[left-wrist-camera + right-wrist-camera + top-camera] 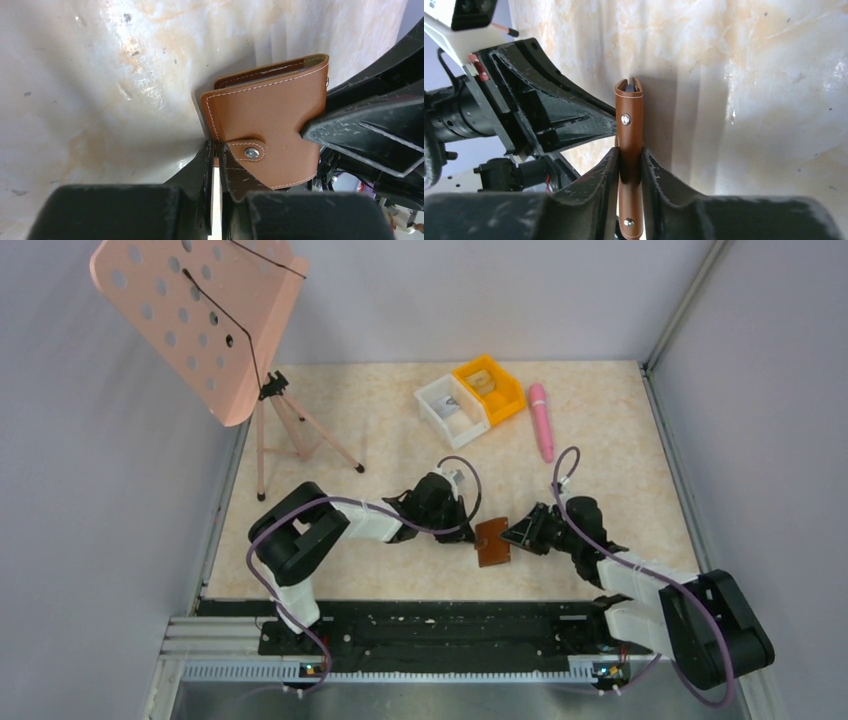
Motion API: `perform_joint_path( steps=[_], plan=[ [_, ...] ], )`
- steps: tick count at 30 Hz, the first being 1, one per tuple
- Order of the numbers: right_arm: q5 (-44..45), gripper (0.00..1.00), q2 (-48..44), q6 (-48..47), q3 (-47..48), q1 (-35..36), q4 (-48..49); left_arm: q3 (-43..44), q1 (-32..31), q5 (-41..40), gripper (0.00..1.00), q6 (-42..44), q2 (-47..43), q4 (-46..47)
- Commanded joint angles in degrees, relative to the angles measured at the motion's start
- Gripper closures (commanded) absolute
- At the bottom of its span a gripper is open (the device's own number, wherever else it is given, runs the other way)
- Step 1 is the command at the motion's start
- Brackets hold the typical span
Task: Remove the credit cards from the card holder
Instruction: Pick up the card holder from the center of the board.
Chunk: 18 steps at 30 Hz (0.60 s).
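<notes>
One brown card holder (492,541), one white bin (451,408), one orange bin (489,388), one pink marker (541,420), one pink stand (200,325).

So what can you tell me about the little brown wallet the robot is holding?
The small brown leather-looking bifold wallet is folded shut, with pale stitching along its edges and a rounded tab fastened by a silver snap. It is held up on edge. The left gripper pinches one side by the tab, and the right gripper clamps the opposite side.

Bright even light; glare patches on table (115,30); soft shadows; wrist views warped at edges.
</notes>
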Motion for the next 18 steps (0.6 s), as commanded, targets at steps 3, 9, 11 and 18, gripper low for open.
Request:
perform_joint_path(
  steps=[3,9,11,18],
  plan=[
    [-3.01,1.0,1.49,-0.18,-0.46,-0.24,3.67,-1.18,-0.28,-2.42,0.92,1.55,-4.87,-2.66],
    [-1.29,1.0,-4.03,5.04,-2.54,-0.21,4.72,0.89,-2.17,-10.23,0.71,5.56,-11.09,-11.26],
    [-0.44,1.0,-6.42,8.12,-4.51,-0.18,6.56,2.63,-3.4,-11.74,0.65,6.83,-12.11,-14.72],
    [3.66,1.0,-15.06,9.72,-4.87,-0.05,-3.02,8.54,-8.82,-15.72,0.52,8.53,-11.07,-19.72]
  ],
)
